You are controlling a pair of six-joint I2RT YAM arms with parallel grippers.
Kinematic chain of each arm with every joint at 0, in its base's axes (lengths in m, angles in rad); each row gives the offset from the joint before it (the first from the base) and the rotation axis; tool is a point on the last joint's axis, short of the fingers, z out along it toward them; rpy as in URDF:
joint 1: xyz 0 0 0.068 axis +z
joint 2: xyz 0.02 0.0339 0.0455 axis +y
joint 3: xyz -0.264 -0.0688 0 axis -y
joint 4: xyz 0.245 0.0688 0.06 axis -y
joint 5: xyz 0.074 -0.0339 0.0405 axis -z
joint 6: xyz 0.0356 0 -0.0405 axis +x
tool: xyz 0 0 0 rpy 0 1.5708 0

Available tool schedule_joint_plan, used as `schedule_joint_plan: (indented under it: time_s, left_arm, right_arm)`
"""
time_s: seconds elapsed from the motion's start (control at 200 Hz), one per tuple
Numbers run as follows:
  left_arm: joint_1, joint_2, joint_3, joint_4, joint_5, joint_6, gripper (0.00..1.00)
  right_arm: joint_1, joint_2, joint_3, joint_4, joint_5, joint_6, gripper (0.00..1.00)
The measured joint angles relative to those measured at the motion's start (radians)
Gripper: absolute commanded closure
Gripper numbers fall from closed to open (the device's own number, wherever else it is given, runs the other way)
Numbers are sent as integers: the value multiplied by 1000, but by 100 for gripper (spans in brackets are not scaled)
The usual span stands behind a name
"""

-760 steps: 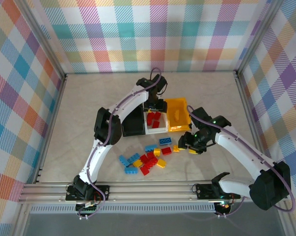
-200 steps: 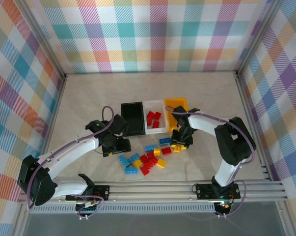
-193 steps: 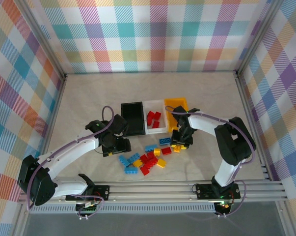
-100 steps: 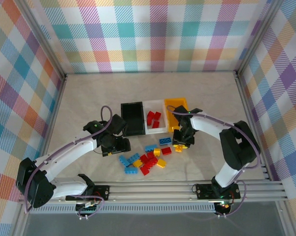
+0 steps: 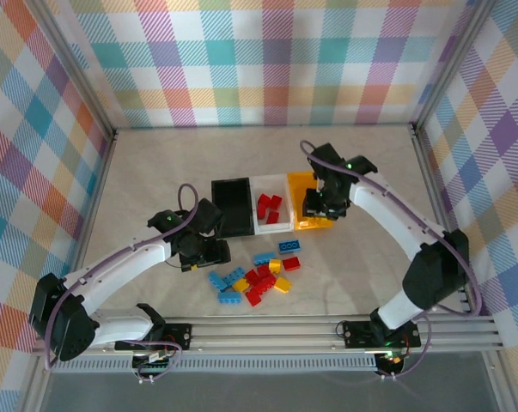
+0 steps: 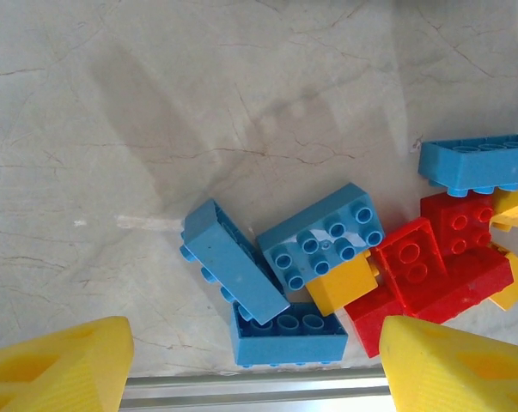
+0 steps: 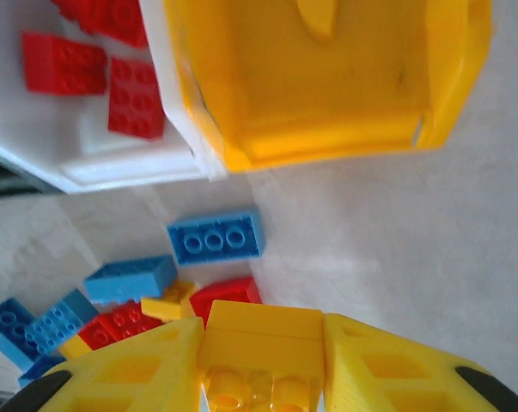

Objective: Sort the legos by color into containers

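Marble-look desk held the loose brick pile near the black bin, white bin and yellow bin, with the left pincer spread above blue bricks and the right pincer pinching a yellow brick above the yellow bin.

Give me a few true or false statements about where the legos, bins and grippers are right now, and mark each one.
1. The right gripper holds a yellow lego. True.
2. The white bin holds blue legos. False: it holds red legos.
3. The left gripper is shut on a blue lego. False: it is open, above the blue legos on the table.
4. The black bin looks empty. True.
5. The yellow-orange bin sits between the other two. False: the white bin is in the middle.
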Motion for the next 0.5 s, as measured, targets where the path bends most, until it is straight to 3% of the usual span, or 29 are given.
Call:
schedule_joint_plan:
  time_s: [0.315,0.5]
  left_arm:
    - [0,-4,0,-13,-4,4,24]
    - [2,-27,0,-49,-11,7,24]
  right_arm:
    - [-78,371,309,-26,15,-101,63]
    - [-107,495,420,-37,6,-108,63]
